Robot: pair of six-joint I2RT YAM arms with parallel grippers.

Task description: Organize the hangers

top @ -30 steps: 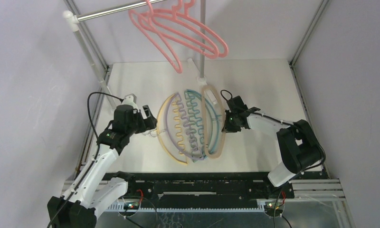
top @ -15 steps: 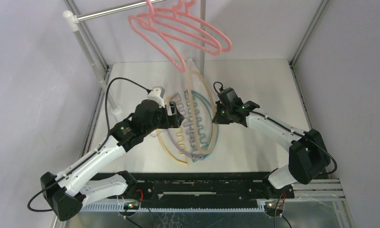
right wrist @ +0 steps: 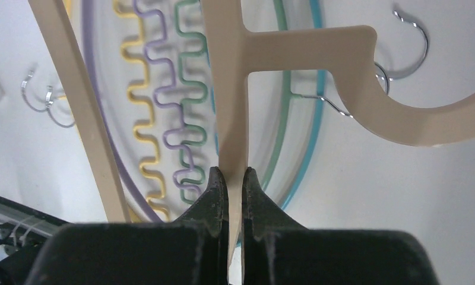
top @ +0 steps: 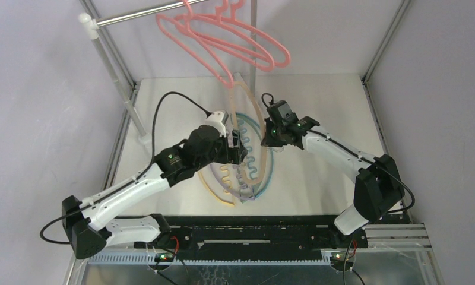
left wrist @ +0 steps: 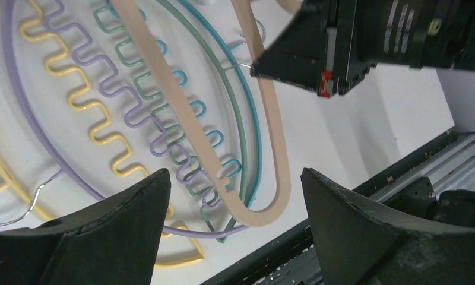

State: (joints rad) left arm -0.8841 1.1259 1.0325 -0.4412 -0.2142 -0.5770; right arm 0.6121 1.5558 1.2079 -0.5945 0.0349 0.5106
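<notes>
Top external view, catalogued from left to right.

1. Silver rail (top: 134, 16): runs across the upper left, above the bench (top: 330, 107).
2. Pink hangers (top: 223, 40): hooked on the rail and hanging overlapped at top centre.
3. Left end effector (top: 242, 153): hovers over the middle of the bench. In the left wrist view its fingers (left wrist: 235, 175) are spread wide and hold nothing. The looped lower end of the tan hanger shows between them, touching neither finger.
4. Wavy-bar hangers (left wrist: 134, 113): yellow, lavender, green and teal, in that order from left to right. They lie flat and nested on the bench at centre, beneath both end effectors. Their wire hooks point outward at either side.
5. Tan hanger (top: 254, 102): held above the flat group and tilted. Its upper end is close below the pink hangers, and its lower loop (left wrist: 265, 208) hangs over the flat group.
6. Right end effector (top: 265, 141): reaches in from the right. In the right wrist view its fingers (right wrist: 233, 178) are pressed on a flat bar of the tan hanger (right wrist: 309, 50), pinching it just below where the hook stem branches off.
</notes>
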